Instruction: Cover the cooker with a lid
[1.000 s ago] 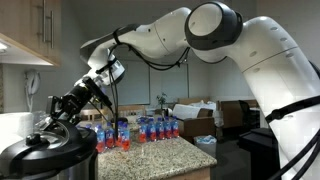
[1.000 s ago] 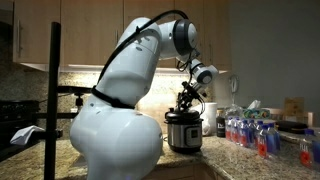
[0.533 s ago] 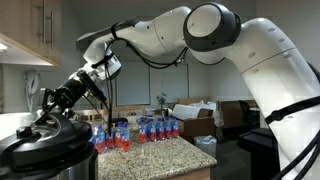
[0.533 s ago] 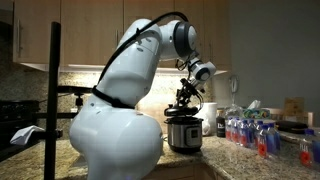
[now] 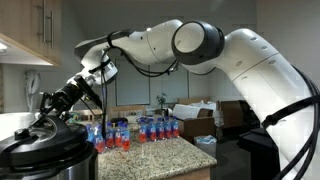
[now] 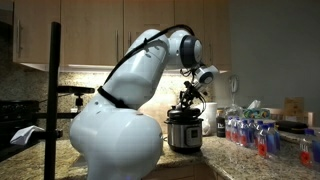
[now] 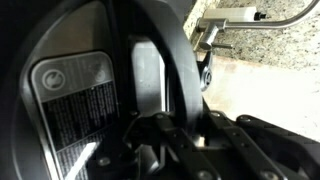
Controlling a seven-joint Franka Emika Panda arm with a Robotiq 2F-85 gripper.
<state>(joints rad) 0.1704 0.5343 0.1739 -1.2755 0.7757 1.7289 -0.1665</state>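
The cooker [image 5: 40, 166], silver-bodied with a black rim, stands at the near end of the granite counter; it also shows in an exterior view [image 6: 184, 136]. The black domed lid [image 5: 38, 144] lies on top of it and fills the wrist view [image 7: 70, 90] with its black and grey label. My gripper [image 5: 46, 118] is directly above the lid's centre, its fingers shut around the raised handle [image 7: 150, 70]. In an exterior view the gripper [image 6: 187, 105] points down at a slant onto the lid [image 6: 184, 117]. Whether the lid sits fully flush on the rim is hard to tell.
Several plastic bottles with red and blue labels [image 5: 140, 130] stand in a group on the granite counter [image 5: 160, 155], beside the cooker; they also show in an exterior view [image 6: 250, 132]. Wall cabinets [image 5: 25, 30] hang overhead. A black pole [image 6: 52, 90] stands in the foreground.
The gripper with the lid's handle has shifted slightly sideways and up over the cooker. The arm's upper joints have swung round.
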